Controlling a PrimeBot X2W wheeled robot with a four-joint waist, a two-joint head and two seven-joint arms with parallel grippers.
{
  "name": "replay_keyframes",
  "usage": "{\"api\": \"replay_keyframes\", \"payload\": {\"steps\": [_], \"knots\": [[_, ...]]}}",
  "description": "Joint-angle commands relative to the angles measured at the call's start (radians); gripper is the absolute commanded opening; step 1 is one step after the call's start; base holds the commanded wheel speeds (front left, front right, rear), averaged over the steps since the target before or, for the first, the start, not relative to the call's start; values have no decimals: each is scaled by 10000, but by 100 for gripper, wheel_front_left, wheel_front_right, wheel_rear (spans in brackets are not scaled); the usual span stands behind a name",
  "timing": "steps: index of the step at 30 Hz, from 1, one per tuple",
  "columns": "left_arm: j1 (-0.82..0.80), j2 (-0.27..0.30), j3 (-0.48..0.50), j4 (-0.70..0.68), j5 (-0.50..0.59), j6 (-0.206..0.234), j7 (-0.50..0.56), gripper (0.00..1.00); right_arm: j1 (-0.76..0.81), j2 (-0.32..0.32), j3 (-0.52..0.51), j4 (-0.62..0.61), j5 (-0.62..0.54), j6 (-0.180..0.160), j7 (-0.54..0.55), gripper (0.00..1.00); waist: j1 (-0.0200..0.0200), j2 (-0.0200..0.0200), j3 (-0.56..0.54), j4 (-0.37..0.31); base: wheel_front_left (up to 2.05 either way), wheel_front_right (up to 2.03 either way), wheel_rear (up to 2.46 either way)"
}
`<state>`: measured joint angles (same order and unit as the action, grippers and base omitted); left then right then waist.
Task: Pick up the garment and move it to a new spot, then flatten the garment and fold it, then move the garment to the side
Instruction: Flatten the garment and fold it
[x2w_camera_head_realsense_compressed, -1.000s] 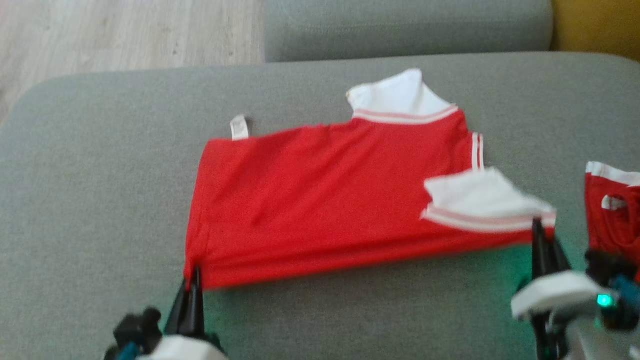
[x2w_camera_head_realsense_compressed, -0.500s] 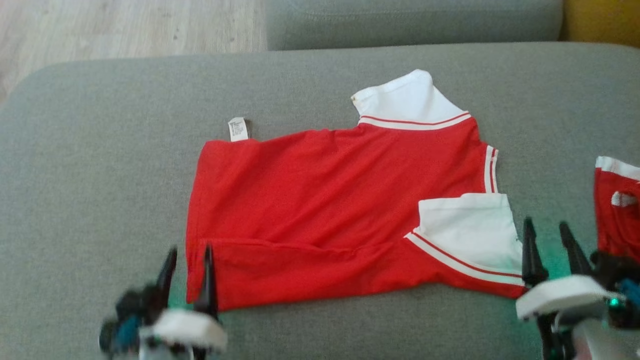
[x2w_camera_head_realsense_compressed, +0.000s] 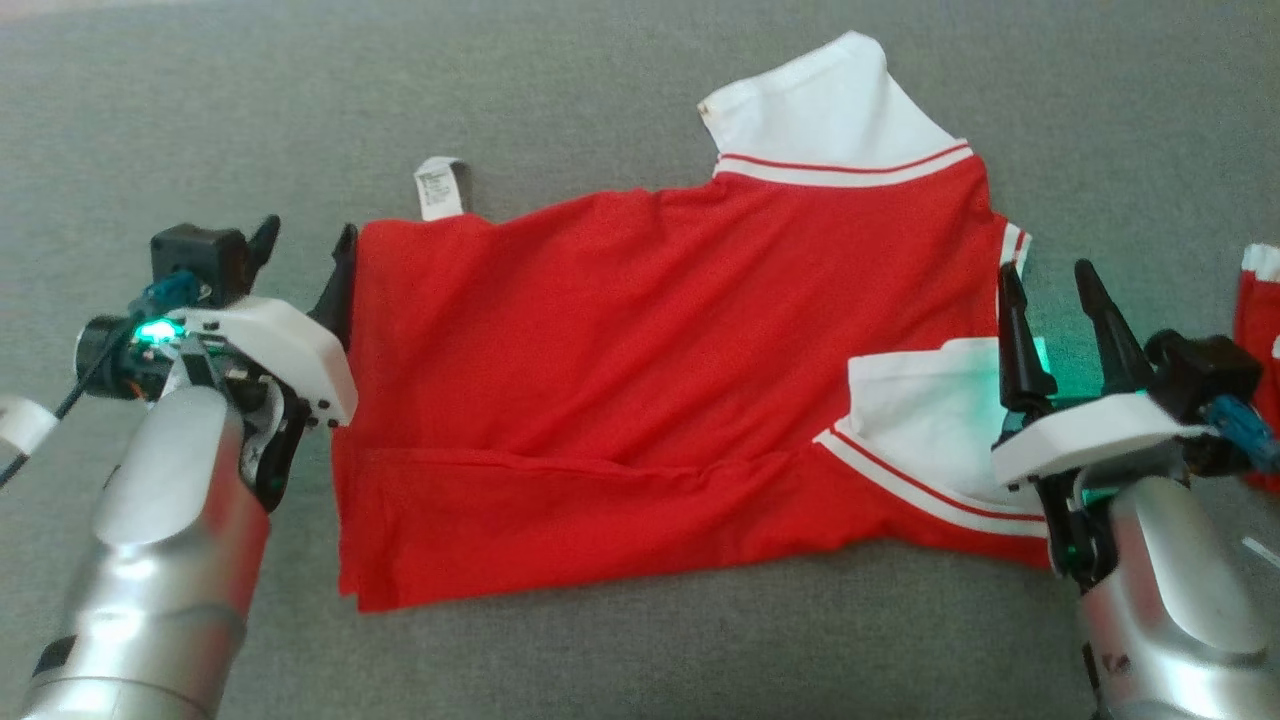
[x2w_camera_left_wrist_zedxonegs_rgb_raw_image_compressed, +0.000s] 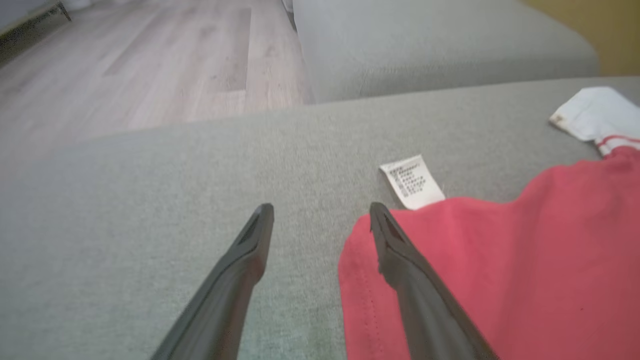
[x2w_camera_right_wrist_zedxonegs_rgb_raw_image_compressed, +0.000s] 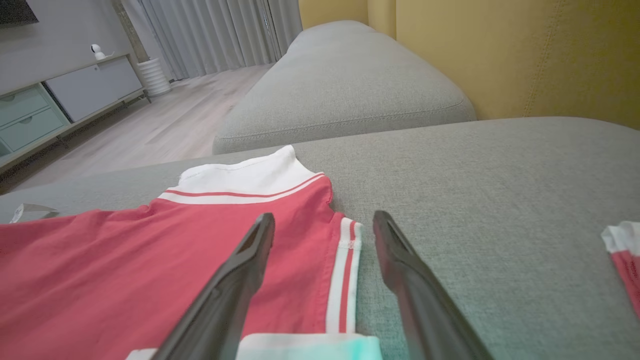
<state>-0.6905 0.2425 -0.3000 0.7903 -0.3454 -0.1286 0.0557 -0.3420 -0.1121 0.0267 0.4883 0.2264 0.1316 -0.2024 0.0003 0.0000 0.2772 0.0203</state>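
A red garment (x2w_camera_head_realsense_compressed: 640, 380) with white sleeves is lying nearly flat across the middle of a grey sofa cushion (x2w_camera_head_realsense_compressed: 600, 70), a long crease running across its lower part, as the robot's two arms are flanking it. The left gripper (x2w_camera_head_realsense_compressed: 307, 232) is hovering at the garment's left edge with its dark fingers spread apart and gripping nothing. In the left wrist view one finger is reaching over the red hem and the other over bare cushion. A white care label (x2w_camera_head_realsense_compressed: 440, 185) is sticking out from the garment's far left corner, just beyond that gripper. The right gripper (x2w_camera_head_realsense_compressed: 1045, 270) is likewise gaping and empty at the garment's right end, beside a red-and-white striped trim (x2w_camera_right_wrist_zedxonegs_rgb_raw_image_compressed: 345, 270). The nearer white sleeve (x2w_camera_head_realsense_compressed: 920, 410) is lying folded over the red cloth by the base of its fingers and catching a green glow. The farther sleeve (x2w_camera_head_realsense_compressed: 820, 110) is pointing away from the robot. A second red-and-white item (x2w_camera_head_realsense_compressed: 1258, 340) is lying apart near the cushion's right side. Beyond, another grey cushion (x2w_camera_right_wrist_zedxonegs_rgb_raw_image_compressed: 340, 85), a yellow backrest (x2w_camera_right_wrist_zedxonegs_rgb_raw_image_compressed: 525, 55) and a pale wood floor (x2w_camera_left_wrist_zedxonegs_rgb_raw_image_compressed: 150, 65) are showing.
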Motion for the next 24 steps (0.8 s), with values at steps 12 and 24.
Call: {"api": "replay_keyframes", "payload": {"steps": [12,24], "knots": [[-751,1086,-1524,33,-1892,-19,-282,100,-684,-356,459,187,198,-9,-305,100,-3,0,635,-235,0,0,0],[-1284,947,-3071,514,-2579,-20,-531,0,-2012,-888,959,516,12,-9,152,100,-3,0,873,4,0,0,0]]}}
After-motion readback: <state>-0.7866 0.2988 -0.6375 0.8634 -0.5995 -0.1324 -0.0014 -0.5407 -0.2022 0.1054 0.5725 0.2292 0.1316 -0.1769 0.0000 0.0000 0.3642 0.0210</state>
